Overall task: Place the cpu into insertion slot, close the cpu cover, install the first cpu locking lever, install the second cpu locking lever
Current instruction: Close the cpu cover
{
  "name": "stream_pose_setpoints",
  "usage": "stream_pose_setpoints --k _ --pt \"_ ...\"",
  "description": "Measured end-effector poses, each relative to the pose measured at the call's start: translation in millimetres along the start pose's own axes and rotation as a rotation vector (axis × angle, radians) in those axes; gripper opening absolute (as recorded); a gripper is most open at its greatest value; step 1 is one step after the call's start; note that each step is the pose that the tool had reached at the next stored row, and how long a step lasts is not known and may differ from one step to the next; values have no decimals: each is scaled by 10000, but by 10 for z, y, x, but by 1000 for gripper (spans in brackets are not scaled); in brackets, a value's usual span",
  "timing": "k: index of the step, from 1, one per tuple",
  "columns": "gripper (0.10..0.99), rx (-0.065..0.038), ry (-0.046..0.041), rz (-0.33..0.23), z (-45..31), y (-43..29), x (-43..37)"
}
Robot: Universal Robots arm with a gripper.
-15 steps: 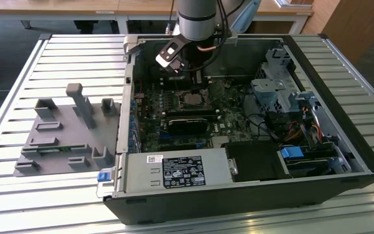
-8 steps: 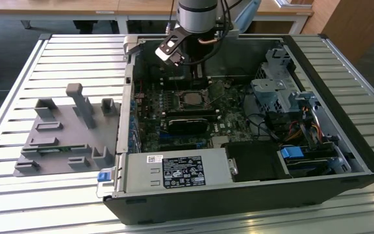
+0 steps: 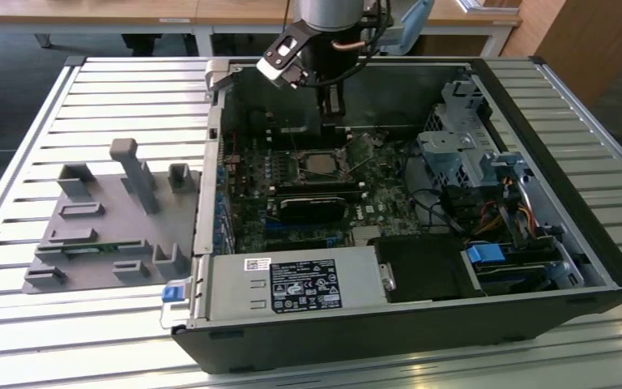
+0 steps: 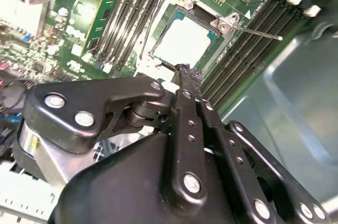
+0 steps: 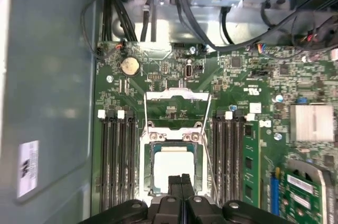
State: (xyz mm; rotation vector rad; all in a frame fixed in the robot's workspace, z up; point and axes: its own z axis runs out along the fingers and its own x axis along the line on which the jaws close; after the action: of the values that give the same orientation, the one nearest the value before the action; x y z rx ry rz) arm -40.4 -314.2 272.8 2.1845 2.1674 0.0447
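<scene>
Memory slots [image 4: 124, 23] lie on both sides of the fingertips. The gripper [image 4: 185, 71] is clenched on nothing, its tips just short of the cpu [image 4: 185, 42], which is seated in the insertion slot [image 4: 162, 23]. Beyond the fingers a locking lever [image 4: 259, 33] juts free: a misjudged push could slip off that thin rod and scrape the chip
</scene>
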Motion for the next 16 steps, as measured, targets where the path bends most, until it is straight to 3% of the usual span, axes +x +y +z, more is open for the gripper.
stream_pose_setpoints --k 5,12,16 --pt "106 -1 -15 -2 -3 0 -24" --pt "106 -1 -15 0 1 5 -131" --pt "106 51 -16 -1 7 106 -133"
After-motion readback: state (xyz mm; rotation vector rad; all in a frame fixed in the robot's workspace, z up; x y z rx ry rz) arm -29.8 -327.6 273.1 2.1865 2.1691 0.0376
